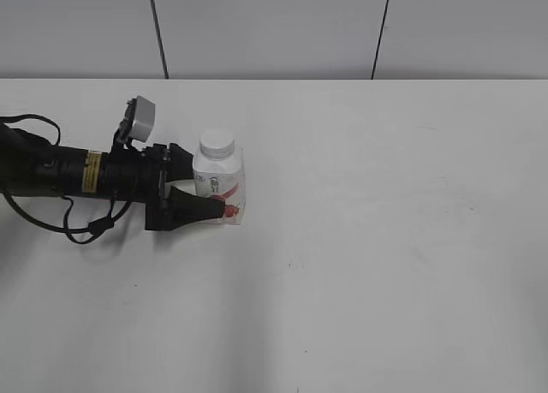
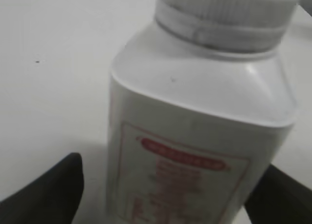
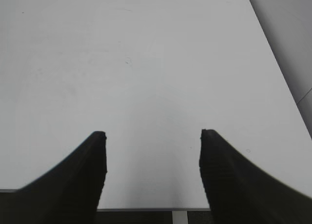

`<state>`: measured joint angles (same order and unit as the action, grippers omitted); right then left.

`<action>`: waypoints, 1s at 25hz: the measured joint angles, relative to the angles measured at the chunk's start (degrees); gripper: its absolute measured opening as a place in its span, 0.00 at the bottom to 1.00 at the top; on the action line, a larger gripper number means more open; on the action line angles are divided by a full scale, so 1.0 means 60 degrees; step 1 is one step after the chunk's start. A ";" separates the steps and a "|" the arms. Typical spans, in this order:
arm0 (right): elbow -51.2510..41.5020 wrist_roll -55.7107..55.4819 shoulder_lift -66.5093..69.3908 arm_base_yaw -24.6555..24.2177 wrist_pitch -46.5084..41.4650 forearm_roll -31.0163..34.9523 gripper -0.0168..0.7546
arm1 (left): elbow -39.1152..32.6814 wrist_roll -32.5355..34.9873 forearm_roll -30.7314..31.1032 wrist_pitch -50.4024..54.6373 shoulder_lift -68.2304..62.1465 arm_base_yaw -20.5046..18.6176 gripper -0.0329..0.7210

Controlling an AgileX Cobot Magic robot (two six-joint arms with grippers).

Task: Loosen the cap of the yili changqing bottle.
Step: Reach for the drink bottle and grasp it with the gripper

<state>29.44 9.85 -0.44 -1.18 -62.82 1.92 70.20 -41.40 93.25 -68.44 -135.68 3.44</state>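
Now the yili changqing bottle [image 1: 220, 186] stands upright on the white table [image 1: 385, 239], its cap [image 1: 217, 143] on, between the left gripper [image 1: 208, 194] jaws, which bracket its lower body; whether they press it is unclear, while the right gripper [image 3: 153, 151] gapes empty

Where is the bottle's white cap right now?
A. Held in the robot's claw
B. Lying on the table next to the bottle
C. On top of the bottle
C. The cap sits on the neck of the bottle, while the left gripper reaches around the bottle's body lower down.
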 joint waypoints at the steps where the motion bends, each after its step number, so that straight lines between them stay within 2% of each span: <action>1: 0.0000 0.0000 0.0000 0.0000 0.0000 0.0000 0.65 | 0.0113 0.0000 0.0012 0.0000 -0.0097 0.0040 0.83; 11: 0.0000 0.0000 0.0000 0.0000 0.0000 0.0000 0.65 | 0.0344 -0.0027 0.0068 -0.0015 -0.0305 0.0157 0.82; 14: 0.0000 0.0000 0.0000 0.0000 0.0000 0.0000 0.65 | 0.0344 -0.0027 0.0085 -0.0023 -0.0305 0.0157 0.77; 20: 0.0000 0.0000 0.0000 0.0000 0.0000 0.0000 0.65 | 0.0353 -0.0027 0.0137 -0.0056 -0.0305 0.0199 0.62; 25: 0.0000 0.0000 0.0000 0.0000 0.0000 0.0000 0.65 | 0.0360 -0.0150 -0.0083 0.0048 -0.0293 0.0539 0.60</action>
<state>29.44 9.85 -0.44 -1.18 -62.82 1.92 72.36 -42.30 92.75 -68.15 -137.44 6.67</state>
